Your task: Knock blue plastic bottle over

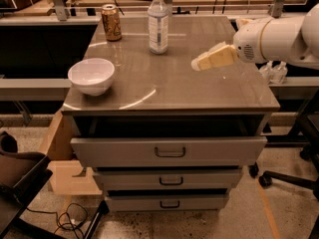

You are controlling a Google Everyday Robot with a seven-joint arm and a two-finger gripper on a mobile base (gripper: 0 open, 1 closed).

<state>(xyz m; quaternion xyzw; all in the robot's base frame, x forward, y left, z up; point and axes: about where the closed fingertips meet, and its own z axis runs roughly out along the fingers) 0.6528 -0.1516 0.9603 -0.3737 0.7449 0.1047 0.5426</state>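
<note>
The blue plastic bottle point(158, 21) stands upright at the back middle of the grey cabinet top point(164, 78). It is slim and clear with a white cap and a pale label. My gripper point(197, 64) reaches in from the right on a white arm, its cream fingers pointing left. It hovers above the right half of the top, to the right of the bottle and nearer the front, with a clear gap between them. It holds nothing.
A brown-gold can point(111, 22) stands at the back left. A white bowl point(91, 75) sits near the front left edge. Small spray bottles point(275, 72) stand off the right side. The top drawer point(169, 151) is pulled out. A cardboard box point(62, 158) lies low left.
</note>
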